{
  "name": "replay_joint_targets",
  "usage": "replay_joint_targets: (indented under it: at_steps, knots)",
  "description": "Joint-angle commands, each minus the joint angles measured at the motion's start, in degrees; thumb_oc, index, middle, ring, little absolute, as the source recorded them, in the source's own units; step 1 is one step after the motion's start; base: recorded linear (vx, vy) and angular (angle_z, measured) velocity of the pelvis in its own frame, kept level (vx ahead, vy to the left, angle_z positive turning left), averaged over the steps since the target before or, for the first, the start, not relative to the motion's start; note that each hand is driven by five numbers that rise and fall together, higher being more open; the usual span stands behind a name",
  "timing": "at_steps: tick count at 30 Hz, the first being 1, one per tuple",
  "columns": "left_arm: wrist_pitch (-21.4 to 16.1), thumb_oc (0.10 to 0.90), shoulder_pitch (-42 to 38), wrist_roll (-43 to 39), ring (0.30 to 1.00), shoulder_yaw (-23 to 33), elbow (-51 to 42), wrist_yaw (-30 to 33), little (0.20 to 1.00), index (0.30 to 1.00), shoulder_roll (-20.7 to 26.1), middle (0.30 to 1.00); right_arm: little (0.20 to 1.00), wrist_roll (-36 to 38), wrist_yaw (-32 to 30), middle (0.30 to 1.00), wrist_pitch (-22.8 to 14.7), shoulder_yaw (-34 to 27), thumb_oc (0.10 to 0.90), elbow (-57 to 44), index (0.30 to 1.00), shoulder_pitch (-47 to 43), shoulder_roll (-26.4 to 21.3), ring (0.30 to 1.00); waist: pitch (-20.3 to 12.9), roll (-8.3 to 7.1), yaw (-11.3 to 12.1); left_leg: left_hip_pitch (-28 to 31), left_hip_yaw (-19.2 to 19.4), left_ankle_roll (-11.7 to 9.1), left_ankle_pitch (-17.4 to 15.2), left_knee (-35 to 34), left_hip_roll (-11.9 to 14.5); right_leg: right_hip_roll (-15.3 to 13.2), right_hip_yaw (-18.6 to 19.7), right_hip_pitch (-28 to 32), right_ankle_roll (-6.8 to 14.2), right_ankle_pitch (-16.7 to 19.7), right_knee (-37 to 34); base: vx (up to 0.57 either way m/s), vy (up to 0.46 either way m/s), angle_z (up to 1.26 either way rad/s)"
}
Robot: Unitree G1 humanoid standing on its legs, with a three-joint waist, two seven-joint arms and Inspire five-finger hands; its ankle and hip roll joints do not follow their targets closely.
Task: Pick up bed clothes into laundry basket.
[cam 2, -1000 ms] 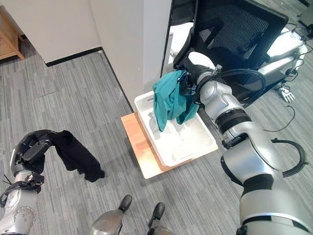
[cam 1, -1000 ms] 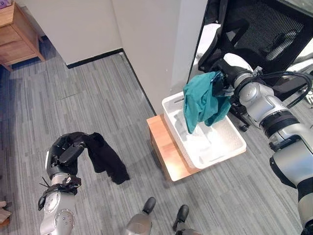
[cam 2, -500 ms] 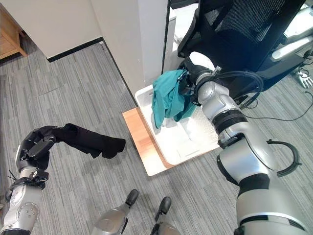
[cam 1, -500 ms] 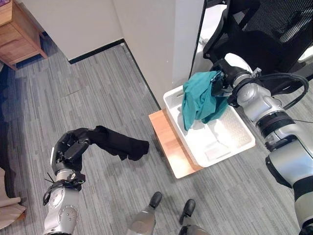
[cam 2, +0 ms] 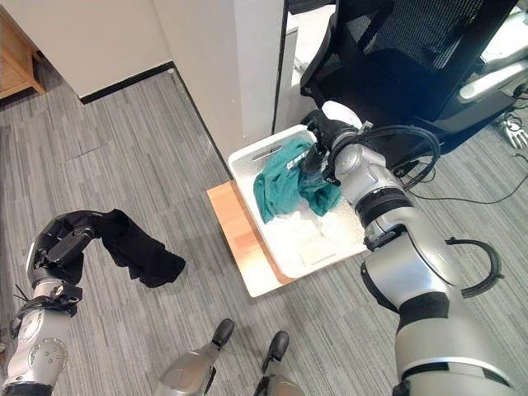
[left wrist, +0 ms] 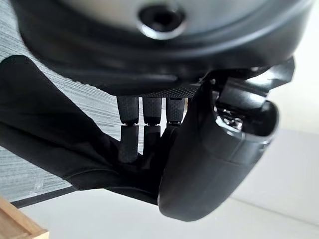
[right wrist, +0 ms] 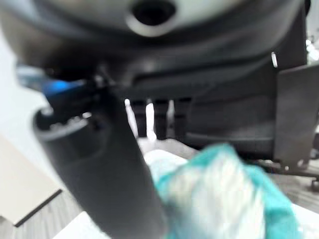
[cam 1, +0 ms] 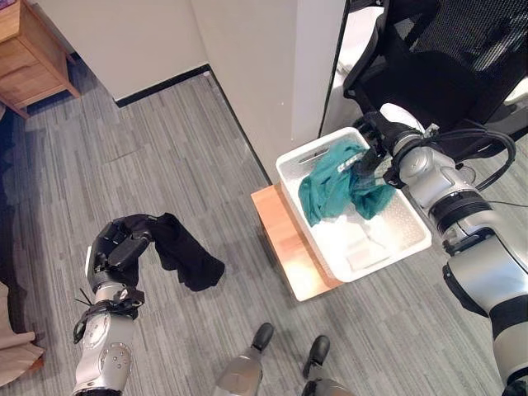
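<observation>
Right hand (cam 1: 373,142) is down over the white laundry basket (cam 1: 417,237), at about two o'clock in the head views; its fingers look straight in the wrist view, spread apart and not squeezing anything; the teal cloth (cam 1: 330,188) lies bunched in the far end of the basket, right beside that hand. Left hand (cam 1: 115,248) is at about eight o'clock, above the grey floor (cam 1: 165,140); its fingers curl tight round a black cloth (cam 1: 183,252) that hangs down from it; the basket sits on a low wooden stand (cam 1: 285,247).
</observation>
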Motion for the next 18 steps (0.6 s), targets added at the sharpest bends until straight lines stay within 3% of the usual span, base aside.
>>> replay_joint_targets:
  at_steps: [1, 10, 18]
  knots:
    - [-7.01, 0.4, -3.11, -0.85, 0.3, 3.03, -6.66, -0.29, 0.3, 0.3, 4.59, 0.3, 0.9, 1.44, -3.04, 0.9, -2.87, 5.28, 0.8, -3.5, 0.9, -12.26, -1.0, 0.9, -2.95, -2.38, -0.97, -3.14, 3.46, 0.35, 4.5, -1.97, -0.71, -0.99, 1.66, 4.79, 2.29, -4.51, 0.2, 0.0, 0.0, 0.0]
    - [-7.72, 0.4, -3.79, -0.99, 0.3, 4.03, -6.81, 0.02, 0.3, 0.3, 4.8, 0.3, 0.9, 3.62, -2.81, 0.9, -3.35, 5.52, 0.8, -12.85, 0.9, -13.33, -4.81, 0.9, -3.35, -2.83, -1.93, -1.91, 4.65, 0.27, 4.01, -1.97, -0.24, -0.97, 2.53, 5.67, 2.39, -4.54, 0.2, -0.01, 0.002, -0.04]
    - [-8.68, 0.4, -4.84, 0.18, 0.3, 7.19, -6.81, 1.01, 0.3, 0.3, 6.76, 0.3, 0.9, 10.61, -3.34, 0.9, -4.73, 0.4, 0.8, -27.9, 0.9, -9.07, -14.61, 0.9, -4.7, -3.2, -3.55, -0.5, 5.42, 0.01, 3.67, -1.97, -0.07, -1.16, 2.68, 7.15, 2.46, -4.79, 0.2, -0.02, -0.004, -0.05]
